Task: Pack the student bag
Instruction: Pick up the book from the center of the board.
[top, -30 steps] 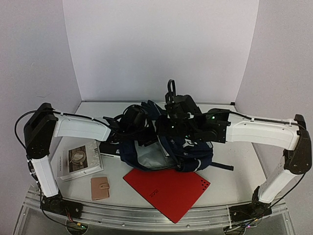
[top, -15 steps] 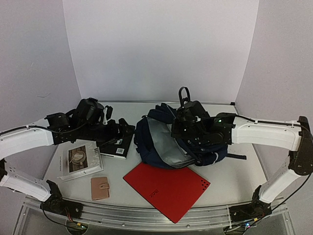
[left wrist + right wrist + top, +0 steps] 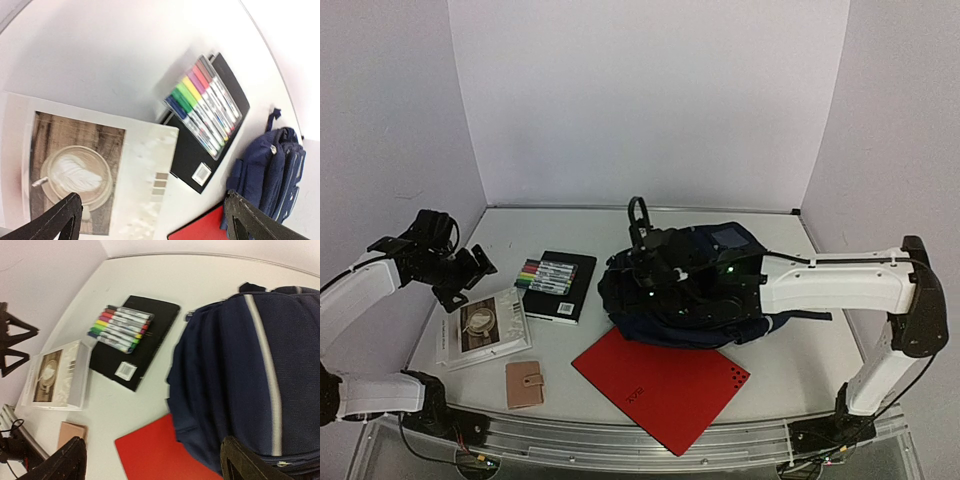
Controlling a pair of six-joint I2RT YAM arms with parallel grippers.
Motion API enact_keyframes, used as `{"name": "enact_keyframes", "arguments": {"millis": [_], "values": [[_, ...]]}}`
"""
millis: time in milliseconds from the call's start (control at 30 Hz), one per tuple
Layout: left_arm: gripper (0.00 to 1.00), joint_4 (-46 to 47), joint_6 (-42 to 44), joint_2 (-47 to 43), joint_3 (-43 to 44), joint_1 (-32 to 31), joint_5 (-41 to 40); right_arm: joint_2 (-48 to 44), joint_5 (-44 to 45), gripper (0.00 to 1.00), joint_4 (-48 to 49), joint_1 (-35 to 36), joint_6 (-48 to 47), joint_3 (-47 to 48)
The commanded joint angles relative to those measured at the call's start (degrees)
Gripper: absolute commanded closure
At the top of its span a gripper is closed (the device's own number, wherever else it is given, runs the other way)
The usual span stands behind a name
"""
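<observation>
Apparently caught between picks, with red folder (image 3: 660, 385) and tan wallet (image 3: 524, 384) loose along the lower frame. Found both claws spread and empty: left gripper (image 3: 151, 196) mid-left above the coffee book (image 3: 75, 170), right gripper (image 3: 152, 439) over the student bag (image 3: 225, 370) at centre. Probably called next for closing on one loose item.

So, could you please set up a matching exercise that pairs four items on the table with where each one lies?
Items:
1. dark navy fabric student bag
2. flat red folder
3. small tan wallet
4. clear pack of coloured markers

Places:
A. lying on top of the black notebook
B. near edge, just in front of the white book with a coffee picture
C. to the right of the notebook, behind the folder
D. near edge, in front of the bag

Pairs: 1-C, 2-D, 3-B, 4-A
</observation>
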Motion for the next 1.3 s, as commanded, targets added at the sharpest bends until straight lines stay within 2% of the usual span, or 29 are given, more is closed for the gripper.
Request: {"name": "enact_keyframes", "arguments": {"millis": [0,167,400,733,900,1267], "values": [[0.00,-1.62,0.25,-3.61,-3.04,3.64,-3.45,7.64,-9.05,0.11,8.35,1.83,0.96,5.56],[0.00,-0.75,-1.94,-7.23,-7.65,6.78,-6.44,16.47,-20.39,0.19,18.45,2.08,2.49,10.50],[0.00,0.03,-4.95,-11.49,-11.51,7.29,-5.50,30.70,-29.25,0.34,21.50,2.08,3.79,22.14],[0.00,-1.10,-3.86,-16.27,-12.06,7.29,-0.70,43.92,-31.80,0.50,22.52,1.63,8.07,32.77],[0.00,-2.31,-3.25,-18.04,-11.32,7.25,0.41,46.95,-32.16,0.53,23.57,1.27,9.93,35.04],[0.00,-3.73,-2.91,-19.53,-10.56,7.27,1.83,50.09,-33.70,0.72,27.54,0.24,13.65,37.53]]}}
